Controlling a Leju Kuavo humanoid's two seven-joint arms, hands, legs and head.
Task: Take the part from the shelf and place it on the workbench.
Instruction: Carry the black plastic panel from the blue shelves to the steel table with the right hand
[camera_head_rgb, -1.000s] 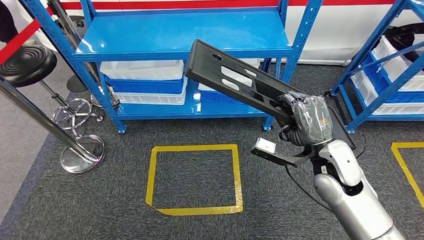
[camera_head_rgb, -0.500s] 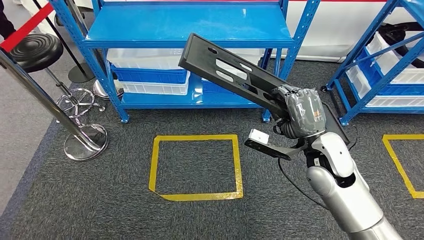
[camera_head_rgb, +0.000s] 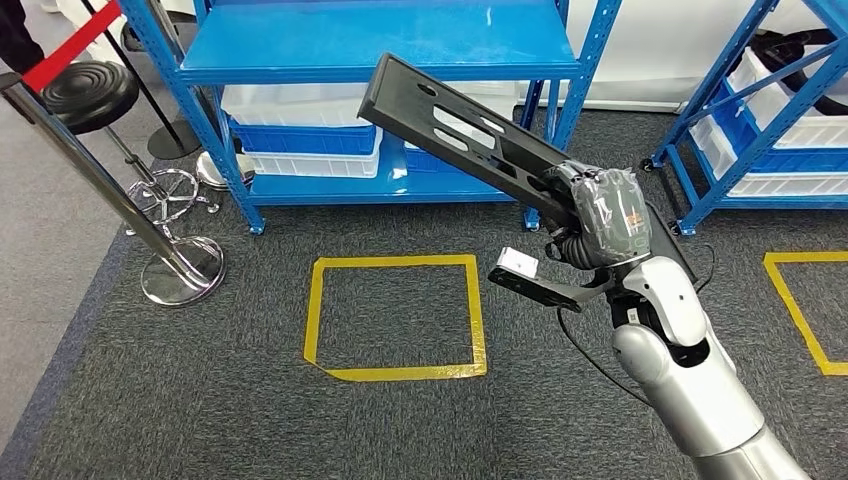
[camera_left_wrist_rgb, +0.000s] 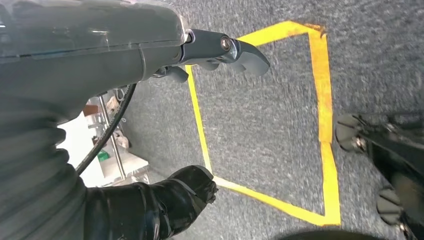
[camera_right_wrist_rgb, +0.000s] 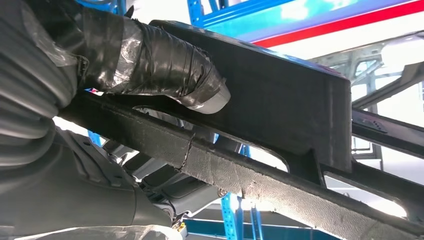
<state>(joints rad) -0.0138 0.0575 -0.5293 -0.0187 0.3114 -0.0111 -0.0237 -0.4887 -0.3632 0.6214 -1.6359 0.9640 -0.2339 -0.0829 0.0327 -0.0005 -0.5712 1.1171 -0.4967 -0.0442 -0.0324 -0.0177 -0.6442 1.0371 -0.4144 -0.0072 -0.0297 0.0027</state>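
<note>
The part (camera_head_rgb: 450, 130) is a long flat black panel with several slots. It slants up from my right hand (camera_head_rgb: 605, 225) toward the blue shelf (camera_head_rgb: 380, 60), and the hand grips its near end. In the right wrist view, a taped dark thumb wraps over the panel's edge (camera_right_wrist_rgb: 280, 95). Down by the carpet hangs my left hand (camera_left_wrist_rgb: 115, 55), its grey fingers (camera_left_wrist_rgb: 235, 50) and dark taped thumb apart, holding nothing. It is above a yellow tape square (camera_left_wrist_rgb: 322, 105).
White and blue bins (camera_head_rgb: 300, 100) sit on the shelf's lower levels. A second blue shelf (camera_head_rgb: 760, 110) stands at the right. A black stool (camera_head_rgb: 90, 90) and a chrome barrier post with a round base (camera_head_rgb: 182, 275) stand at the left. Yellow tape squares (camera_head_rgb: 395, 315) mark the grey carpet.
The whole picture has shifted, so the camera has moved: the shelf sits a little higher and so does the floor square. The right hand keeps the panel at the same slant.
</note>
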